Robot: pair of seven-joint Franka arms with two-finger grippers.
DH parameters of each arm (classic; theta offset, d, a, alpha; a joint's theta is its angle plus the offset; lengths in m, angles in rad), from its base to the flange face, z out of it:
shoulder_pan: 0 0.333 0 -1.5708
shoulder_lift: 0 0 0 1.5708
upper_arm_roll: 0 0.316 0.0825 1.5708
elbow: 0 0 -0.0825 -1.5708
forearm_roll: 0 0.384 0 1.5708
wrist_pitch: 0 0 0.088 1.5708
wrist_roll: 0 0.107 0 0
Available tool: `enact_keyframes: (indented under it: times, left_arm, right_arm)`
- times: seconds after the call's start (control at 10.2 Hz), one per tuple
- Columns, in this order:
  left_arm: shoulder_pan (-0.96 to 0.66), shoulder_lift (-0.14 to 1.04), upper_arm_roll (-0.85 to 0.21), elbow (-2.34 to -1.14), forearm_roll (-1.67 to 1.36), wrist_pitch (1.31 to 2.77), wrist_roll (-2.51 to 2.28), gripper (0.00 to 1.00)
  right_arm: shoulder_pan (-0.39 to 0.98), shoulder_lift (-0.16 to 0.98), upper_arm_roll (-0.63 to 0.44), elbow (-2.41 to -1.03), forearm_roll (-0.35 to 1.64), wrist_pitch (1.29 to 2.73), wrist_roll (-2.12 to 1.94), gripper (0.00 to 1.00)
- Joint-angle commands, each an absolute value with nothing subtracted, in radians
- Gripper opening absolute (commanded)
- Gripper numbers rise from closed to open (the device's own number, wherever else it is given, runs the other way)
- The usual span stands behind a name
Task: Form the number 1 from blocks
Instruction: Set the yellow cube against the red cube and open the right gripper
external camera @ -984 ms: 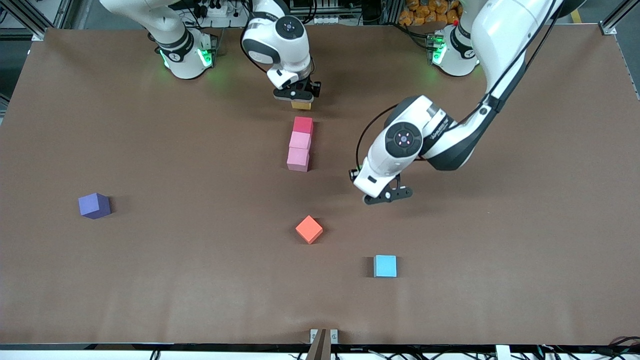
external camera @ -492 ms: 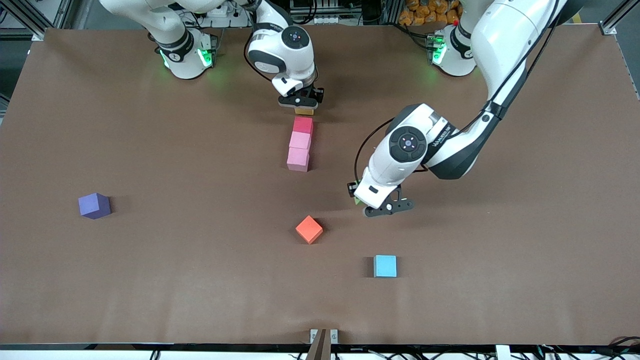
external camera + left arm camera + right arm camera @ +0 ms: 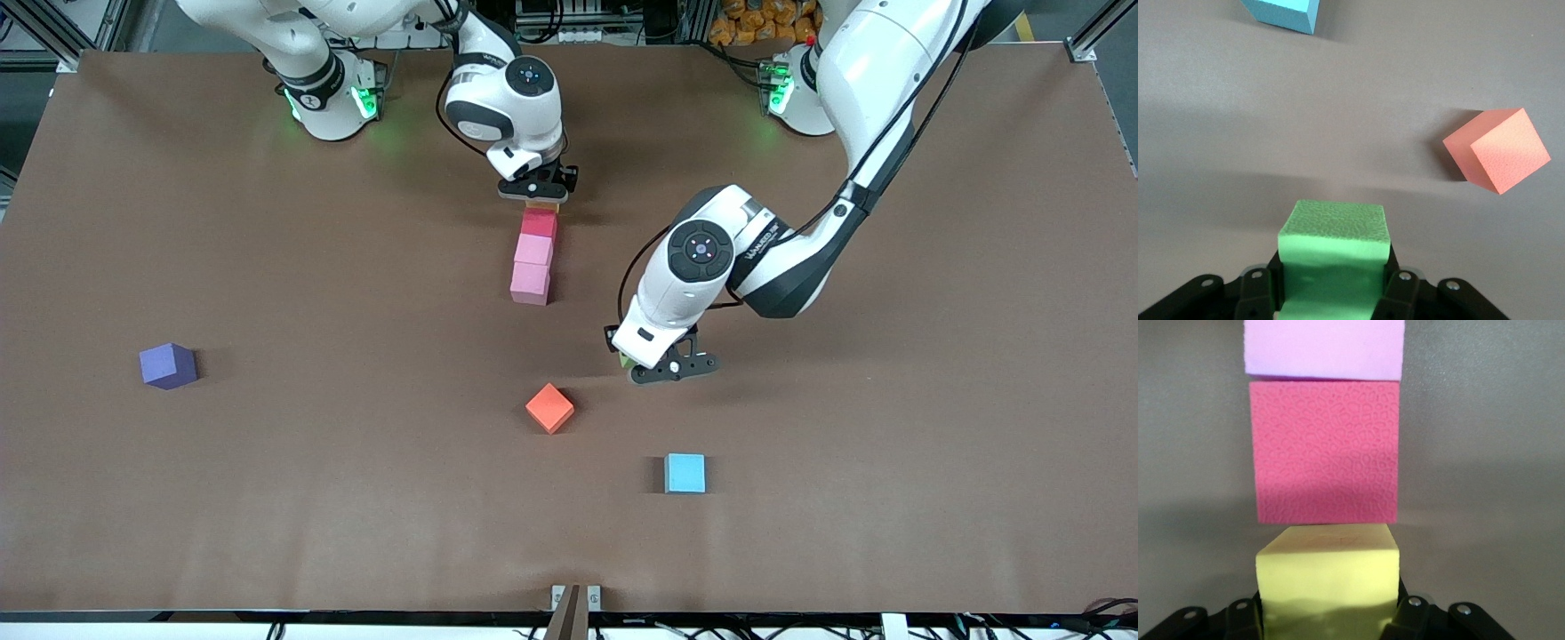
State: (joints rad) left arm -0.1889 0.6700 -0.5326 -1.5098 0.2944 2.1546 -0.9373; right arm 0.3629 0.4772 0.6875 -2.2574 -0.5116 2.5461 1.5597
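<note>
Even overhead light, soft shadows beside blocks, sharp focus, no glare.

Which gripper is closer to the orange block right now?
Left. The left gripper, holding the green block, hangs beside the orange block; the right gripper is at the red block.

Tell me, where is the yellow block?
The right gripper holds the yellow block at the red block's end of the pink row.
</note>
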Motion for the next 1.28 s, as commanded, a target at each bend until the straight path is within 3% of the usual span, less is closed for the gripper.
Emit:
enact_keyframes:
  times: [0.0, 0.39, 0.49, 0.59, 0.69, 1.18]
  left_arm:
    - [-0.201, 0.68, -0.526, -1.485, 0.327, 2.152, -0.953, 0.0]
    - [-0.201, 0.677, -0.526, -1.486, 0.334, 2.152, -0.953, 0.0]
    - [-0.201, 0.675, -0.525, -1.486, 0.336, 2.152, -0.953, 0.0]
    - [-0.201, 0.675, -0.526, -1.486, 0.336, 2.152, -0.953, 0.0]
    - [-0.201, 0.673, -0.526, -1.488, 0.336, 2.152, -0.951, 0.0]
    - [-0.213, 0.655, -0.528, -1.52, 0.336, 2.14, -0.953, 0.0]
  right_arm:
    - [0.377, 0.52, 0.661, -2.211, -0.569, 2.548, 1.609, 0.0]
    - [0.377, 0.535, 0.658, -2.203, -0.569, 2.548, 1.609, 0.0]
    - [0.376, 0.535, 0.65, -2.203, -0.571, 2.548, 1.606, 0.13]
    - [0.376, 0.535, 0.644, -2.203, -0.574, 2.545, 1.602, 0.82]
    - [0.376, 0.528, 0.644, -2.203, -0.572, 2.534, 1.597, 1.0]
    - [0.348, 0.425, 0.673, -2.212, -0.561, 2.493, 1.572, 1.0]
